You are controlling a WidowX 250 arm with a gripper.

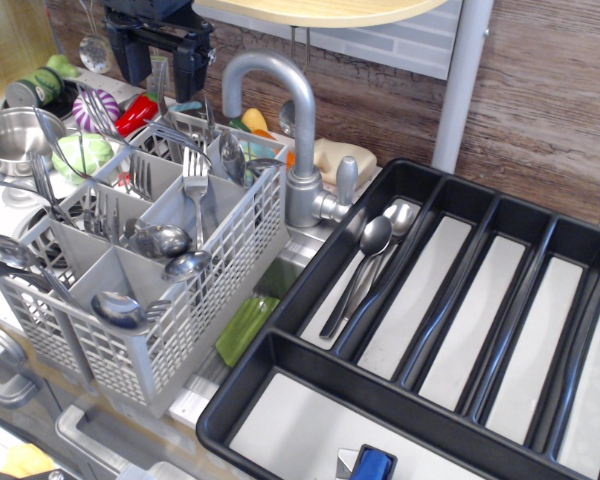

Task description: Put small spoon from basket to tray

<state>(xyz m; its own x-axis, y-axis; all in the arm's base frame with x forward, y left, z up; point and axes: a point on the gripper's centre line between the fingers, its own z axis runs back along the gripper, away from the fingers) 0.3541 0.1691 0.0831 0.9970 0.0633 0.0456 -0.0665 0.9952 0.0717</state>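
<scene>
The light grey lattice basket (230,250) stands at the left with forks (195,175) and wide-bowled spoons (160,240) upright in its compartments. The black tray (480,200) lies at the right. Two slim steel spoons (372,240) lie in its leftmost long compartment. My black gripper (162,72) hangs above the basket's back compartments at the top left, its fingers apart. A thin steel handle (161,85) stands between the fingers. I cannot tell whether this is the small spoon or whether the fingers touch it.
A steel faucet (298,120) rises between basket and tray. A green sponge (245,330) lies below the basket's right side. A steel pot (10,140) and colourful toy vegetables sit at the far left. A blue object (375,465) lies in the tray's front compartment. A wooden shelf (320,10) overhangs the top.
</scene>
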